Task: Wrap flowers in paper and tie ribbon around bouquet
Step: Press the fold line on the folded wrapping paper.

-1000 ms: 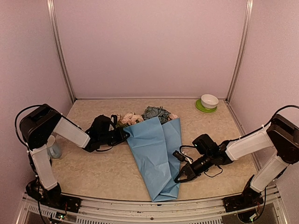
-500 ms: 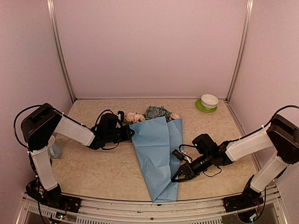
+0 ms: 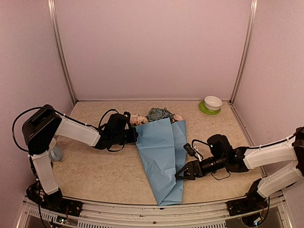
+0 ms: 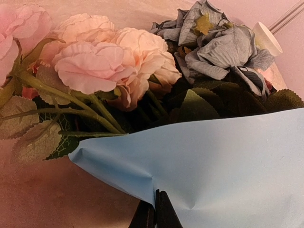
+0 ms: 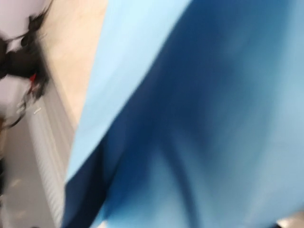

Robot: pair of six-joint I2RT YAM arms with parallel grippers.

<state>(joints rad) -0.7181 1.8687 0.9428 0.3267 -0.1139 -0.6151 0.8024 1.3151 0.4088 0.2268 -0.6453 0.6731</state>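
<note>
- Nearest to us, the narrow end of the paper lies flat on the counter, on the near side of the right claw and a little to its left.
- The right claw sits at the sheet's right edge. From above its jaws look parted, and we see nothing clamped between them.
- The right wrist view shows none of that claw's fingers. It gives mostly blurred blue paper filling the frame, with a darker blue fold, plus a strip of counter at the upper left.
- A pale cup stands by the left arm's base, well to the left of the left claw.
- Farther back, the left claw is at the paper's left edge, closed tight and pinching that edge.
- Only its wrist view shows this pinch, with the dark fingertips together and a crease in the sheet right above them. From above, we see just the black claw body against the paper.
- Just beyond the left claw, the flowers stick out of the paper's wide end.
- The wrist view tells them apart: pink blooms ahead to the left, blue-grey ones ahead to the right, and green leaves and stems running under the sheet. The top view shows only a small cluster.
- Farthest off, well beyond the right claw, a white bowl rests on a green plate in the far right corner.
</note>
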